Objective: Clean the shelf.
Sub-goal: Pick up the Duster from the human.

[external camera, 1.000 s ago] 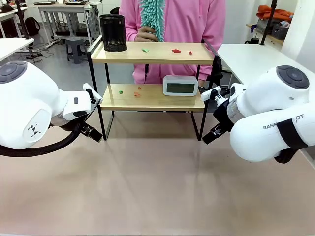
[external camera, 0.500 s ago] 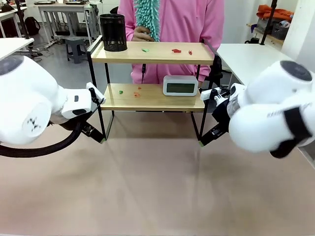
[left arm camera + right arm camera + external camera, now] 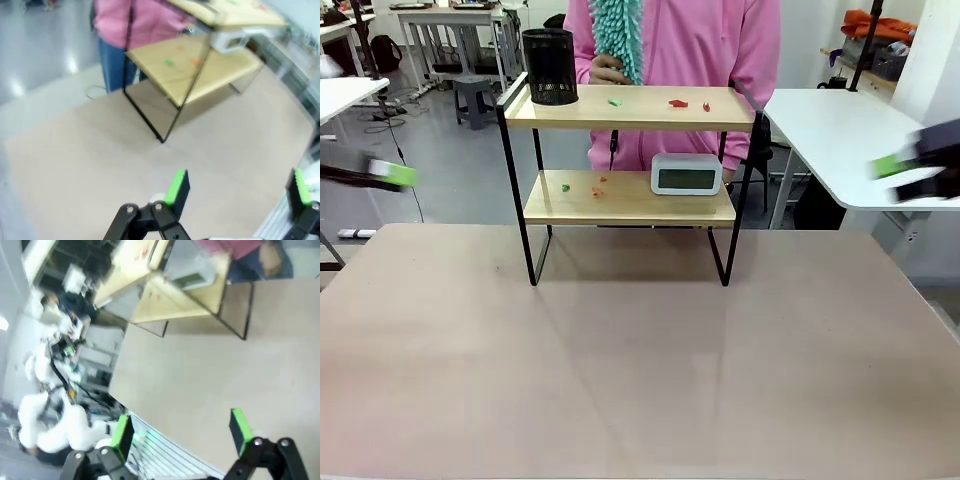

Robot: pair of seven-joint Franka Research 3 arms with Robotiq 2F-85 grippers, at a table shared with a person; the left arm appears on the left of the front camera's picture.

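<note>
**Both arms out wide, shelf alone at the far edge**

Here's the two-tier shelf of light wooden boards in a thin black frame (image 3: 630,214), upright on its four legs at the middle of the far edge of the beige surface (image 3: 620,360).

On the top board's left end sits a black mesh cup (image 3: 549,66). Along that same board lie a small green scrap (image 3: 614,101) and a couple of red scraps (image 3: 678,102). On the lower board there's a green bit (image 3: 565,187) beside an orange bit (image 3: 598,190) toward the left end, and a white digital clock (image 3: 686,174) toward the right end.

Behind the shelf stands a person in a pink top (image 3: 700,40), one hand (image 3: 608,70) gripping a fluffy teal duster (image 3: 620,35) held upright above the top board.

Now the arms. The left fingers (image 3: 176,188) are spread wide with nothing between the green pads, above the surface near its left edge, and the shelf is well off ahead of them. The right fingers (image 3: 240,429) are spread just as wide and are also empty, out by the right edge. From the front, both pairs are blurred green-tipped streaks at the picture's sides, well apart from the shelf.
</note>
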